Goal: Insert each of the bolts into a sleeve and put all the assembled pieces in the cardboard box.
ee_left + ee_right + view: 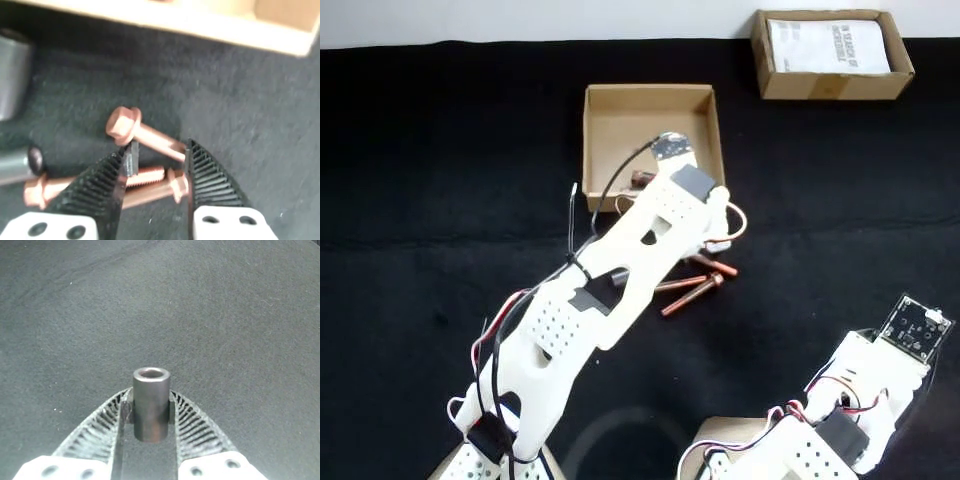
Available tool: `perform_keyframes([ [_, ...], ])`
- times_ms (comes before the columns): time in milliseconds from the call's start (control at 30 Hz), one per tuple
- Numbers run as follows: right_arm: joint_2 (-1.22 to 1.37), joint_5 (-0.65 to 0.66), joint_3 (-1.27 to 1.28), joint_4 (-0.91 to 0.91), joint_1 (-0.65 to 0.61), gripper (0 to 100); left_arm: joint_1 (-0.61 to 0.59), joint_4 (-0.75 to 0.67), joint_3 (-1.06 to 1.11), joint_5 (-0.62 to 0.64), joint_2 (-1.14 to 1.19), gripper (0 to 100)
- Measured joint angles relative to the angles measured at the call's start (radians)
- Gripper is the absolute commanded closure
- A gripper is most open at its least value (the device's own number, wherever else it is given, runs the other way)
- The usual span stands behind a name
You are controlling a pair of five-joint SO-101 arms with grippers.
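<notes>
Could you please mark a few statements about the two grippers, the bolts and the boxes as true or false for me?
1. The right gripper holds a dark grey metal sleeve upright. True.
2. The left gripper is shut on a copper-coloured flanged bolt. False: its jaws stand open over the bolts.
3. Those bolts lie inside a box. False: they lie on the black cloth, outside the open brown cardboard box.
4. The smaller cardboard box at the far corner holds white printed paper. True.

I see three copper bolts (145, 134) lying crossed at lower centre, a grey sleeve (151, 405) upright, and the open cardboard box (650, 91) upper centre.
</notes>
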Motion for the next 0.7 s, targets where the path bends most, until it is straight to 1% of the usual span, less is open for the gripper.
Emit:
perform_keyframes([
  [100,0.000,0.002,0.000,0.000,0.000,99.1,-0.012,-0.035,-0.028,0.000,0.011,84],
  [433,-0.003,0.003,0.000,0.000,0.000,99.1,-0.057,-0.048,-0.072,-0.003,0.054,84],
  [500,-0.003,0.003,0.000,0.000,0.000,99.1,-0.057,-0.048,-0.072,-0.003,0.054,89],
  [567,-0.003,0.003,0.000,0.000,0.000,99.1,-0.057,-0.048,-0.074,-0.003,0.054,100],
  [633,-0.003,0.003,0.000,0.000,0.000,99.1,-0.057,-0.052,-0.074,0.000,0.048,98],
  [700,-0.003,0.003,0.000,0.000,0.000,99.1,-0.057,-0.057,-0.081,-0.012,0.032,99],
])
